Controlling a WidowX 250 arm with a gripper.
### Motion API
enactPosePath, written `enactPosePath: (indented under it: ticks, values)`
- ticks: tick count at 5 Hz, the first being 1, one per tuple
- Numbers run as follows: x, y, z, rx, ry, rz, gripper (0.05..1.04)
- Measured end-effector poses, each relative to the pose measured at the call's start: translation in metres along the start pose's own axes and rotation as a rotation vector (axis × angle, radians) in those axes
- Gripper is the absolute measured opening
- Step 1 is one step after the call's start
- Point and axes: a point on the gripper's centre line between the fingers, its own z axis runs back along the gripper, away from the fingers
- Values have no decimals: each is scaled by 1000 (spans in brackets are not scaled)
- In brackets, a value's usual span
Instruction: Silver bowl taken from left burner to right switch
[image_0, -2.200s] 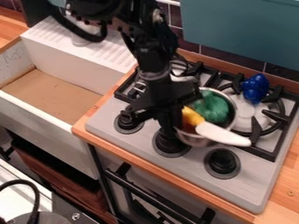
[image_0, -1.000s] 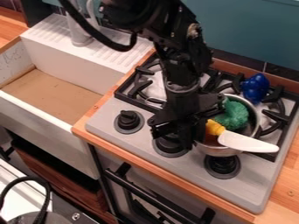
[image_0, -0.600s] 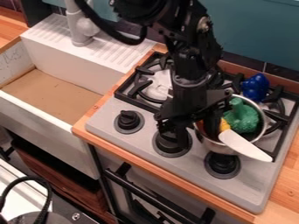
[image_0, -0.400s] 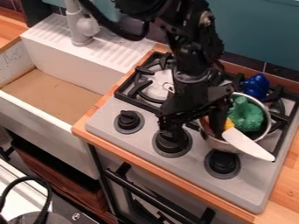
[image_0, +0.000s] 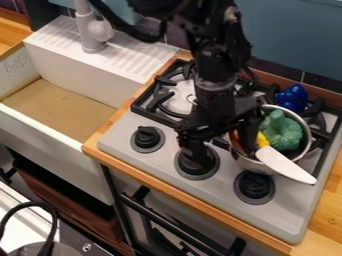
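The silver bowl (image_0: 250, 166) sits over the stove (image_0: 280, 202) at the pincer (image_0: 224, 156) — its fingers spread wide, one inside the bowl's rim — and contains a green toy (image_0: 282, 131) and a white-bladed knife (image_0: 287, 165) projecting over the rim. The arm (image_0: 215, 65) descends from the view's top edge, pincer downward; across the bowl from the pincer is a blue object (image_0: 292, 98). On the pincer's opposite side stands a white sink (image_0: 63, 147), with a teal panel (image_0: 287, 40) behind the stove.

you have fairly bright, even light on the stovetop (image_0: 287, 206), small glints on the silver bowl (image_0: 248, 164), and deep shadow below the sink (image_0: 63, 150).
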Motion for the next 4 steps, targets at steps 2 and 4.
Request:
enactPosePath:
  ticks: [2,4]
  values:
    - [8,-6,37,-88,-15,49,995]
    - [17,-22,55,-50,-190,41,995]
